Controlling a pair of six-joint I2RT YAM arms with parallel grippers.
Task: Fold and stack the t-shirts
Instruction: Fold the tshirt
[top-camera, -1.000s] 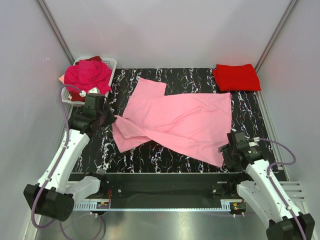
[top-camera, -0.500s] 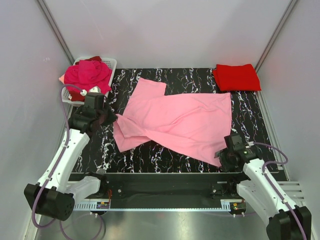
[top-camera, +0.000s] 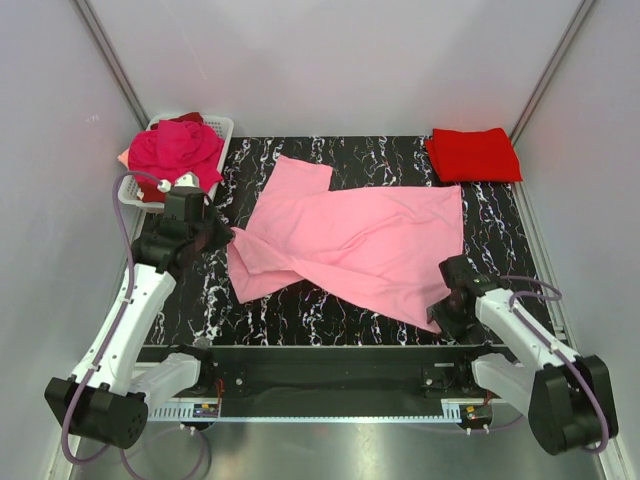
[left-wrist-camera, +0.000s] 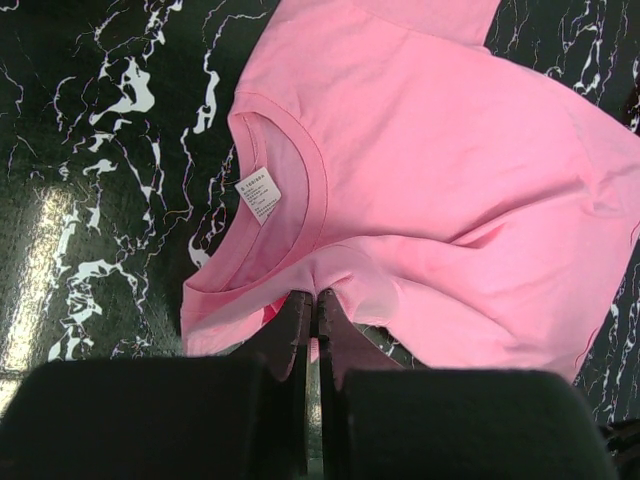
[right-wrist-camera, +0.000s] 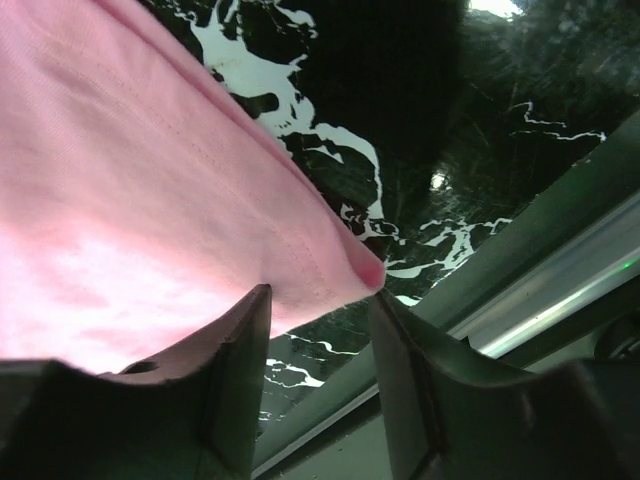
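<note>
- The light pink t-shirt (top-camera: 350, 245) lies spread and rumpled across the middle of the black marbled surface (top-camera: 300, 305), one sleeve pointing toward the far edge; its collar faces the left arm, with the small white neck label (left-wrist-camera: 260, 193) showing inside it
- The left gripper (left-wrist-camera: 312, 305) is pressed together on the shirt's fabric just beside the collar, a sliver of pink caught between its fingers
- The right gripper (right-wrist-camera: 320, 300) is spread at the shirt's near right corner; the hem corner sits between its two fingers, which are not closed on it
- A bright red t-shirt (top-camera: 473, 154) lies folded at the far right corner of the surface, well apart from the pink one
- Magenta t-shirts (top-camera: 175, 150) are heaped in the white mesh basket (top-camera: 222, 125) at the far left corner
</note>
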